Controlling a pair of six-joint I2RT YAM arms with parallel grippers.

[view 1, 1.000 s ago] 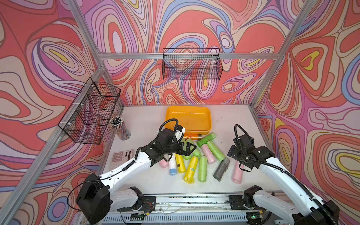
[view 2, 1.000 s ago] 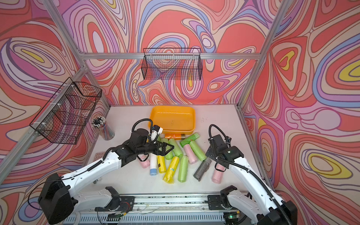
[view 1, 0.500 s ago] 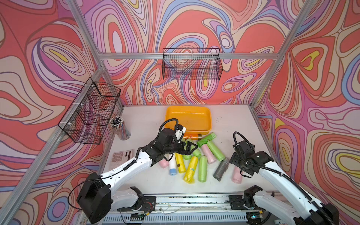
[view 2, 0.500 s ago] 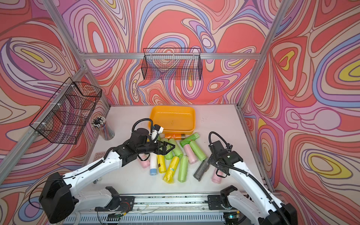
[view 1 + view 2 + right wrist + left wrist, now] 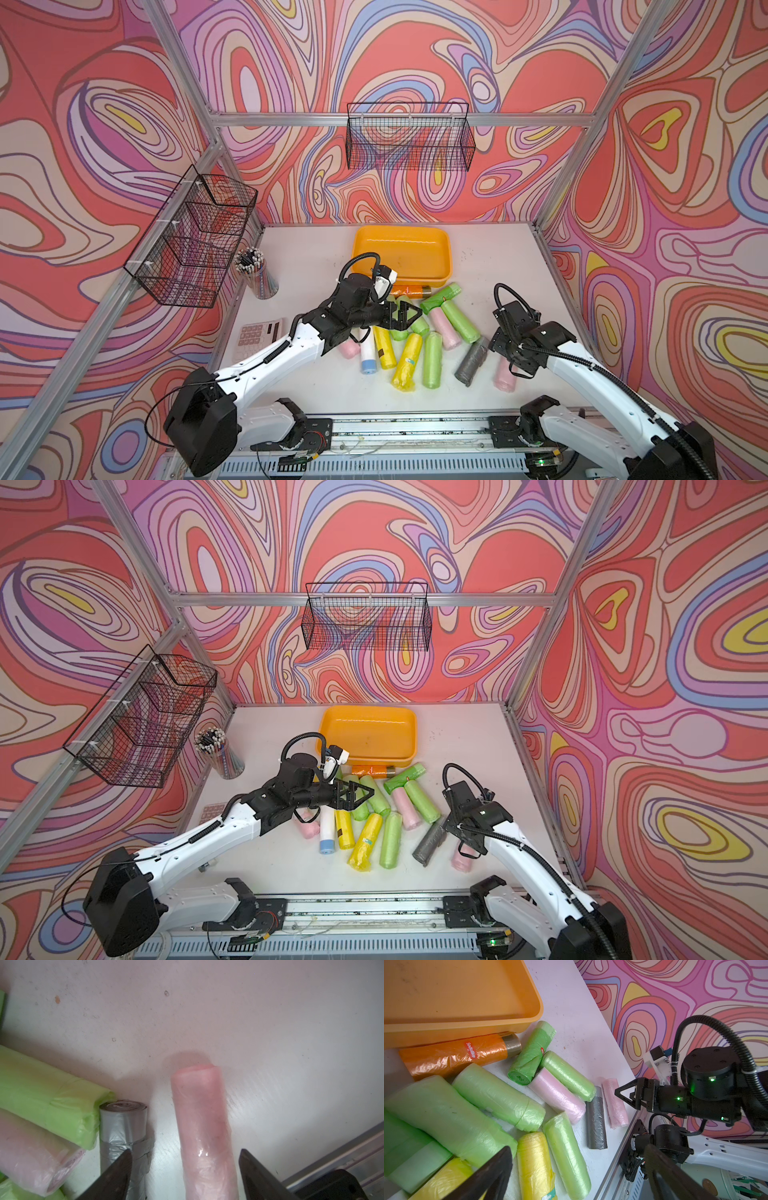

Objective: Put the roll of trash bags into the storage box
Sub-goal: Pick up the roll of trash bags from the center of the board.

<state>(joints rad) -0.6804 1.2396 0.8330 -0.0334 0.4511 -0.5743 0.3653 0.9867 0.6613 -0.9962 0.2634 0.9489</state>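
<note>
my right gripper [image 5: 185, 1152] has come down over the pale pink plastic roll of trash bags [image 5: 203, 1126], jaws narrowing astride it, not yet pinching. the shallow orange-yellow plastic storage box [image 5: 415, 249] sits empty, well apart. left gripper [image 5: 408, 316] hovers wide open.

Left arm [image 5: 270, 357] outstretched, right arm [image 5: 582, 365] low, both jaws apart.

This is looking like a robotics lab. Aluminium framing [image 5: 291, 119] and swirl-printed panels [image 5: 415, 50] are enclosing a bench [image 5: 316, 249] fronted by two robot arms [image 5: 266, 361].
</note>
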